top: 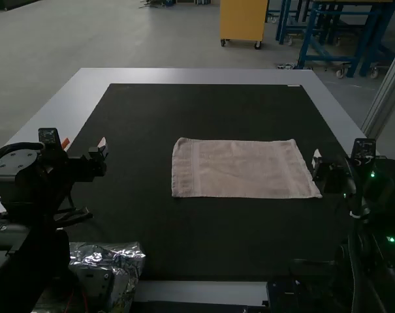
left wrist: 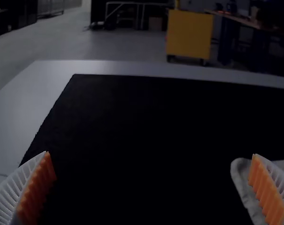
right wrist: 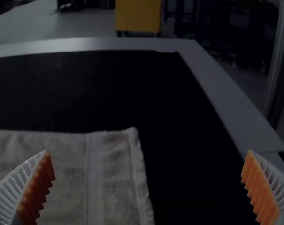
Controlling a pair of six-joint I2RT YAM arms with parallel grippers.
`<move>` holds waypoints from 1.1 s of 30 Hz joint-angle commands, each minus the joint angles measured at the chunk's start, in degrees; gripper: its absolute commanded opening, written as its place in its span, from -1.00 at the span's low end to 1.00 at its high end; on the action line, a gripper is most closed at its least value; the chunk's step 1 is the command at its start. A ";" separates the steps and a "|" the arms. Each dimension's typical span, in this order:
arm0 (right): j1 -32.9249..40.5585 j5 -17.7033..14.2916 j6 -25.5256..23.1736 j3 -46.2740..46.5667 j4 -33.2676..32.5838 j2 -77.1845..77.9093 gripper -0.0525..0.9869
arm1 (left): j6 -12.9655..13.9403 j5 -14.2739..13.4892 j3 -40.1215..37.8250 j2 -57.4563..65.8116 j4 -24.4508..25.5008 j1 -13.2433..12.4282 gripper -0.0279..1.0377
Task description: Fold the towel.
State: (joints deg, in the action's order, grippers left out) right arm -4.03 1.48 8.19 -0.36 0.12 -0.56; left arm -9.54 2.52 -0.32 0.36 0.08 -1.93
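The pale pinkish towel (top: 239, 169) lies flat as a wide rectangle, right of the dark mat's middle; layers cannot be told. My left gripper (top: 102, 145) is over the mat's left side, well apart from the towel. Beside the towel's right edge is my right gripper (top: 316, 156). In the left wrist view the left gripper (left wrist: 150, 154) is open, with a rounded corner of the towel (left wrist: 242, 176) by one finger. The right wrist view has the right gripper (right wrist: 148, 152) open and empty, the towel's corner and banded end (right wrist: 114, 173) lying beyond and between its fingers.
A dark mat (top: 204, 111) covers most of the light table (top: 190, 75). Crumpled silver foil (top: 128, 257) sits at the near left by the left arm's base. An orange finger pad of the left gripper shows behind the left arm at the table's left side.
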 commanded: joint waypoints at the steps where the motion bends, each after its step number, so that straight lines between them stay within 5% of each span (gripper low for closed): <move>1: -0.36 1.16 2.19 0.36 0.58 0.38 0.86 | 0.14 -0.94 0.40 -0.36 -1.83 -0.53 0.87; 5: -0.45 0.63 6.49 0.27 6.12 0.38 0.86 | 3.30 -1.56 0.32 -0.36 -10.71 -0.53 0.87; 10: -0.36 1.34 24.60 0.27 9.64 0.38 0.86 | 8.84 -2.44 0.32 -0.36 -16.16 -0.53 0.86; 13: 0.08 1.34 27.32 0.36 9.99 0.38 0.86 | 20.53 -3.32 0.32 -0.36 -18.09 -0.09 0.84; 15: 0.17 1.34 28.29 0.27 11.22 0.38 0.86 | 22.72 -3.05 0.32 -0.36 -17.83 0.18 0.84; 17: 0.17 1.34 27.76 0.36 12.36 0.38 0.86 | 27.21 2.49 0.32 -0.36 -16.95 0.35 0.84; 18: -0.10 1.34 27.41 0.36 13.15 0.38 0.86 | 28.26 2.92 0.32 -0.36 -16.69 0.35 0.84; 23: -0.45 0.99 21.61 -1.66 19.22 0.38 0.86 | 28.00 2.31 -1.44 -0.27 -20.82 0.00 0.82; 28: -0.80 0.99 15.37 -10.36 16.75 -2.61 0.86 | 26.77 2.66 -11.20 5.09 -17.48 0.35 0.81; 33: -0.98 0.02 7.81 -20.12 13.68 -15.88 0.86 | 17.01 3.72 -22.71 22.93 -13.17 0.53 0.82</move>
State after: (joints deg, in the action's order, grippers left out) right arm -4.05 2.26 22.28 -15.86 14.83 -9.82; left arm 13.39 4.78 -17.89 15.38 -14.79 -1.87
